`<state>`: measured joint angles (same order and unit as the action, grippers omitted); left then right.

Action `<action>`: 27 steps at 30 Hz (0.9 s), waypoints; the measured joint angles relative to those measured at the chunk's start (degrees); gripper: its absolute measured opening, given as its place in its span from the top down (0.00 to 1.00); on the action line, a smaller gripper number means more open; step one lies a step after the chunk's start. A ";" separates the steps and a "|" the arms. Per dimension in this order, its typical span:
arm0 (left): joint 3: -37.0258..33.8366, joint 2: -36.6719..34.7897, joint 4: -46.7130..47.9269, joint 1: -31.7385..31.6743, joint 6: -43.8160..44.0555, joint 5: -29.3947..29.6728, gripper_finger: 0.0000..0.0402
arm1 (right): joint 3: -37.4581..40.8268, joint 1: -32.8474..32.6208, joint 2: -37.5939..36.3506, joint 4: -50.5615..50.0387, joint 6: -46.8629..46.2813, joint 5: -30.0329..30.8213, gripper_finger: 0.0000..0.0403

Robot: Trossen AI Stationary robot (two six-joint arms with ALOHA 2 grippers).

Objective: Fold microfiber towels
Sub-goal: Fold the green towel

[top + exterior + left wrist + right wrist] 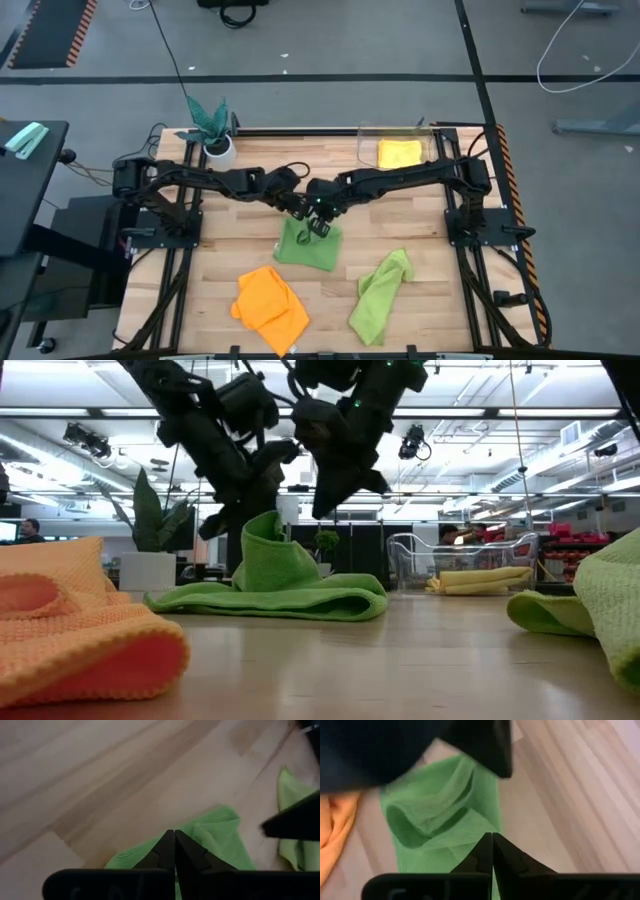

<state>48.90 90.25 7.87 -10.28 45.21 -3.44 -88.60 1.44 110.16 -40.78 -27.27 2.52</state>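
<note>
Surroundings: a teal leafy plant (208, 118) in a white pot stands at the table's (420, 250) far left corner; a clear bin (396, 146) at the far right holds the yellow towel (399, 153).
Orange towel: (270, 308) lies crumpled at the near edge, left of centre, apart from both arms.
Second green towel: (378, 294) lies bunched at the near right, untouched.
Obstruction: the two arms meet over the table's middle, so each one partly hides the cloth in the other's wrist view.
Centre green towel: (309, 245) lies mid-table, mostly flat, with one part raised into a peak under the arms (262, 550).
Left gripper: (296, 209) fingers pressed together, at the raised far edge of the centre green towel; whether cloth is pinched cannot be told.
Right gripper: (321, 224) fingers shut tip to tip (492, 845) directly above the same towel; no cloth shows between them.
</note>
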 joint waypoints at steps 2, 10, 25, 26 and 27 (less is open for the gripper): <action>-0.08 0.11 0.37 0.14 0.63 -0.60 0.97 | -0.17 1.30 -0.16 0.88 0.14 -0.18 0.98; -0.04 0.84 0.99 2.15 3.85 -0.98 0.97 | 4.86 4.19 -0.55 5.93 1.61 -8.07 0.99; -0.04 0.84 4.54 6.33 2.15 -4.15 0.97 | 23.47 6.66 -16.43 18.32 -3.63 -8.88 1.00; -0.02 0.84 4.52 6.95 2.15 -4.20 0.98 | 25.29 6.91 -17.31 19.83 -4.91 -9.25 1.00; -0.02 0.84 4.57 7.62 2.31 -4.32 0.98 | 26.98 7.02 -18.17 21.56 -6.11 -9.60 1.00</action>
<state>48.88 91.09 12.44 -2.66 47.52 -7.76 -61.62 8.46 91.99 -19.22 -33.38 -7.08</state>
